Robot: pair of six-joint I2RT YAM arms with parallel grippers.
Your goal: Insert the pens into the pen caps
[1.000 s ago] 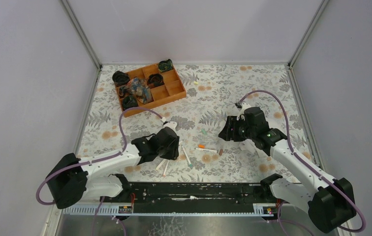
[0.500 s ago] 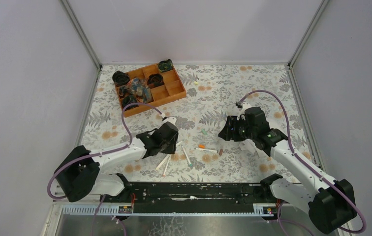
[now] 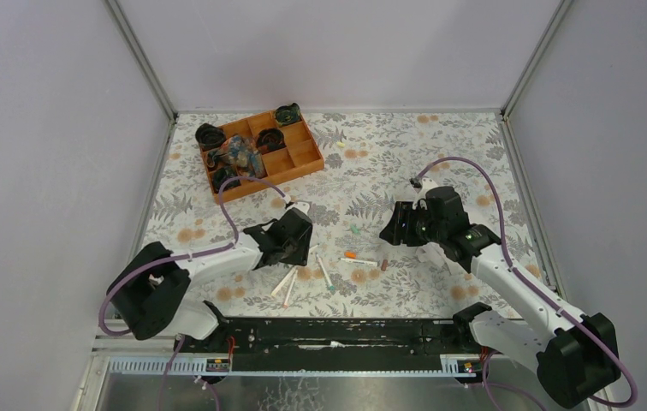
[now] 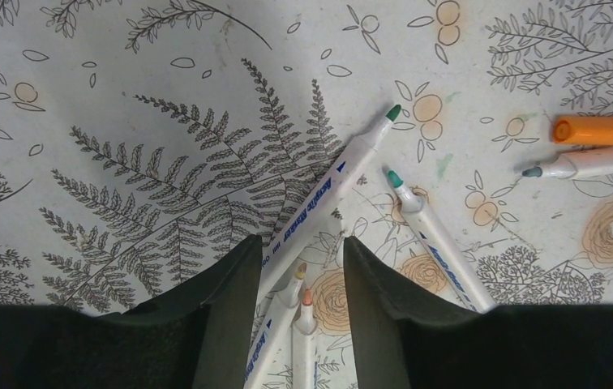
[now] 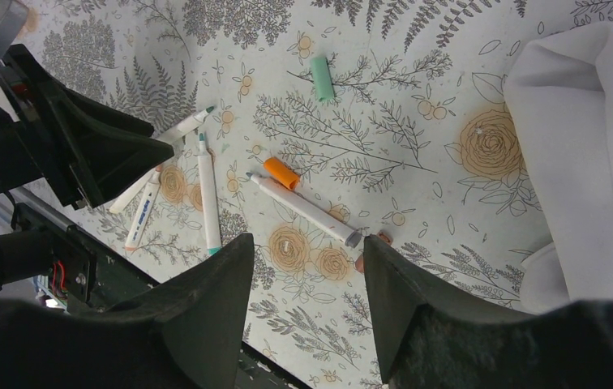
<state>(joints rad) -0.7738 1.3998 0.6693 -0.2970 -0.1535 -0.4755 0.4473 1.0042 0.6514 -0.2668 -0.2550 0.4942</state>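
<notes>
- Nearest you, the loose pens [image 3: 288, 287] lie fanned on the worktop [image 3: 440, 145]. Every tip that shows is bare, so I judge the job to be at its first pickup, with no pen yet joined to a cap.
- Your left pincer [image 4: 299, 243] is spread, its fingers astride the barrel of the green-tipped pen [image 4: 344, 166] and pinching nothing. Two more pen tips poke into the same gap.
- The next move, as I read it, is to lower, centre on that one barrel and close. Take care not to catch the neighbours beside it.
- Just beyond, to the right, the orange cap [image 4: 595, 130] lies just beside a second pen [image 4: 587, 162]. You cannot tell whether they touch.
- Your right pincer [image 5: 305, 243] hovers above the worktop, spread and empty, with the orange cap and that second pen below it. It will need to fetch whichever cap suits the pen you lift.
- Farther out lies the green cap [image 5: 321, 79], well apart from the pens. It is probably the partner for the green tip.
- A white sheet [image 5: 587, 121] sits beside the right pincer, and the orange tray [image 3: 260, 154] stands at the far left, out of play.
</notes>
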